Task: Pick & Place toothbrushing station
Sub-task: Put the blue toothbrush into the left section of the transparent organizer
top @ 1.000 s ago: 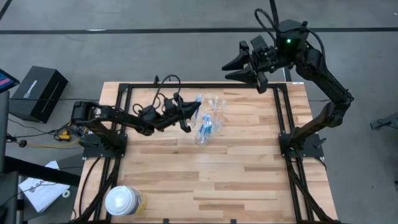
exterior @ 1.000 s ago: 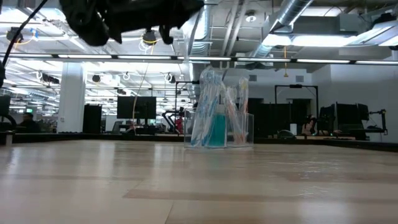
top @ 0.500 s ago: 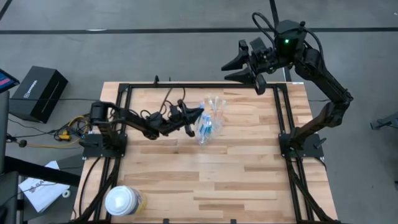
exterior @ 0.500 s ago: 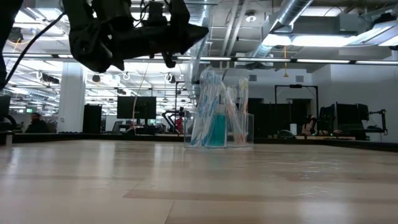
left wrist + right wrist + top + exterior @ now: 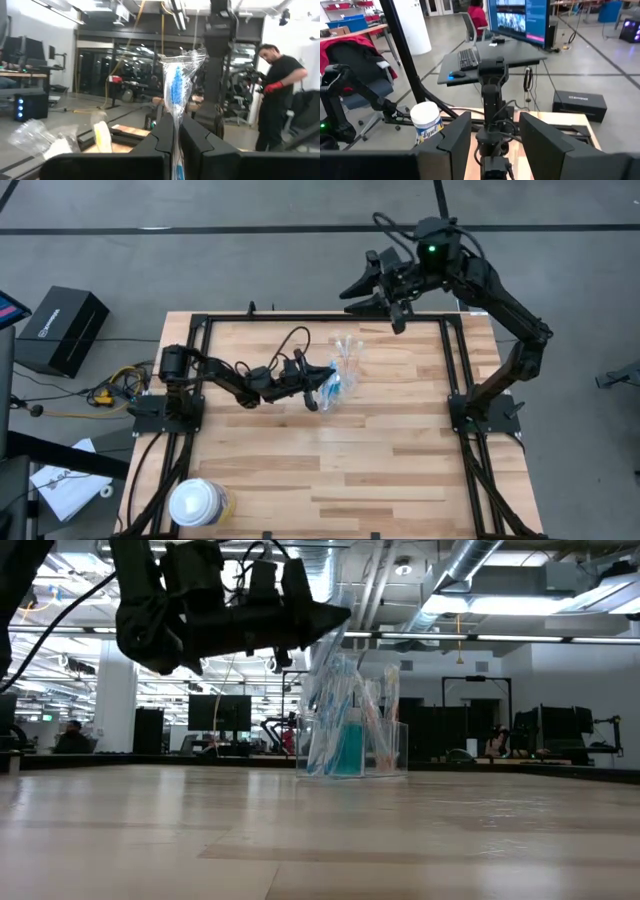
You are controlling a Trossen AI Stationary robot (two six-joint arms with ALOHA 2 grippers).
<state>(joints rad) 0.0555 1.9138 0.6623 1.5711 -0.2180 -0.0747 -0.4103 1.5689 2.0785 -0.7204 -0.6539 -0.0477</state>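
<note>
While the left hand (image 5: 176, 145) pinches a wrapped blue toothbrush (image 5: 176, 90) just above the clear cup (image 5: 335, 385) mid-table, its slick, light wrapper wants a grip low on the stiff handle; the right hand (image 5: 372, 292), spread, waits behind.

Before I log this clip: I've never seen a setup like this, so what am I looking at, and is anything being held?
Two dark robot arms work at a wooden table. One picture looks straight down, one looks level across the tabletop, and two come from cameras on the wrists. Near the table's middle stands a clear plastic cup holding wrapped toothbrushes and a blue tube. The left gripper is at the cup, shut on a wrapped blue toothbrush, as the left wrist picture shows. The right gripper waits open, raised over the table's far edge. A white-topped container sits at the near left corner.
</note>
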